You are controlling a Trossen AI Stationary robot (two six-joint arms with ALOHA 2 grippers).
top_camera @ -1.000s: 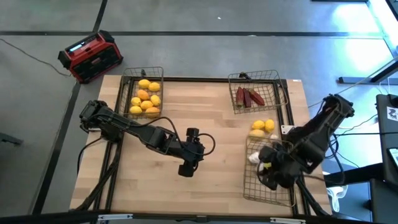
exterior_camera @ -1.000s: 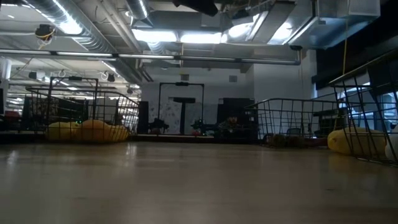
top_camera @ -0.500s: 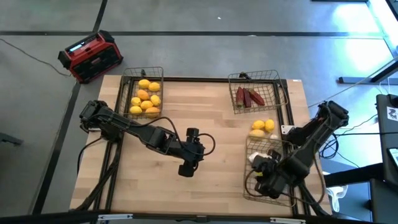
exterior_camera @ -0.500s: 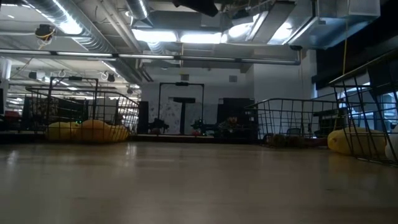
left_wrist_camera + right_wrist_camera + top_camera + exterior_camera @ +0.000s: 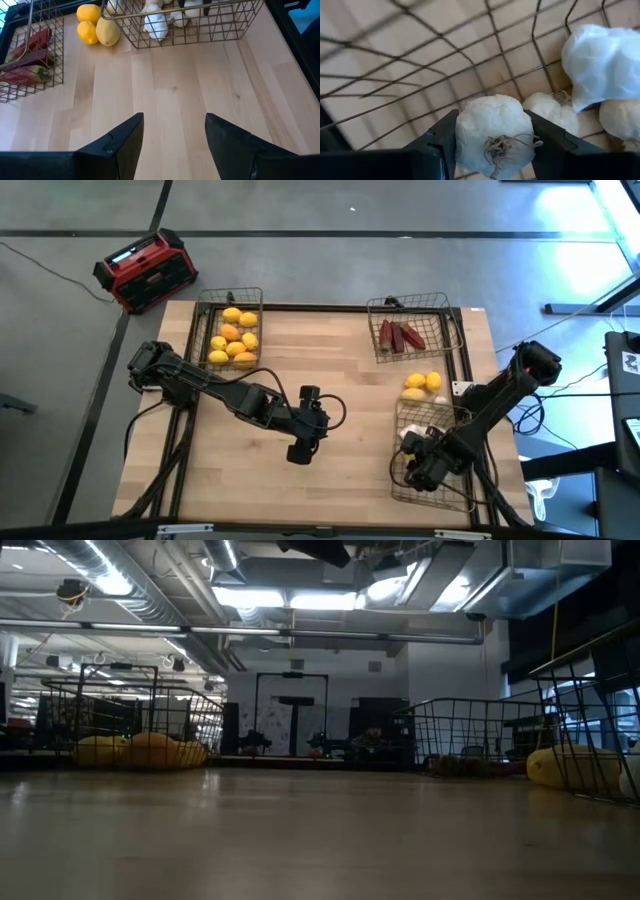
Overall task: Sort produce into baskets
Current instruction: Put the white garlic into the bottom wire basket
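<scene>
Three wire baskets stand on the wooden table. The far left basket (image 5: 232, 330) holds yellow and orange lemons, the far right basket (image 5: 410, 332) holds dark red pieces, and the near right basket (image 5: 440, 480) holds white garlic bulbs (image 5: 602, 60). Loose lemons (image 5: 421, 385) lie on the table between the two right baskets. My right gripper (image 5: 415, 470) is inside the near right basket, shut on a garlic bulb (image 5: 492, 132). My left gripper (image 5: 172, 145) is open and empty over the table's middle (image 5: 300, 450). My right gripper pinches the garlic bulb by two opposite sides (image 5: 462, 135) between its two fingers. The bulb's root end (image 5: 495, 145) faces the wrist camera. The bulb sits over the basket's mesh floor, beside the other bulbs; I cannot tell whether it rests on the mesh.
A red-and-black box (image 5: 145, 272) stands on the floor beyond the table's far left corner. The near right basket's wire walls (image 5: 185, 30) rise around my right gripper. Bare wood lies between my left gripper and the right baskets.
My right gripper has gone a little toward the table's near edge and left, within the near right basket, with the garlic bulb. Its arm has stretched out lower.
</scene>
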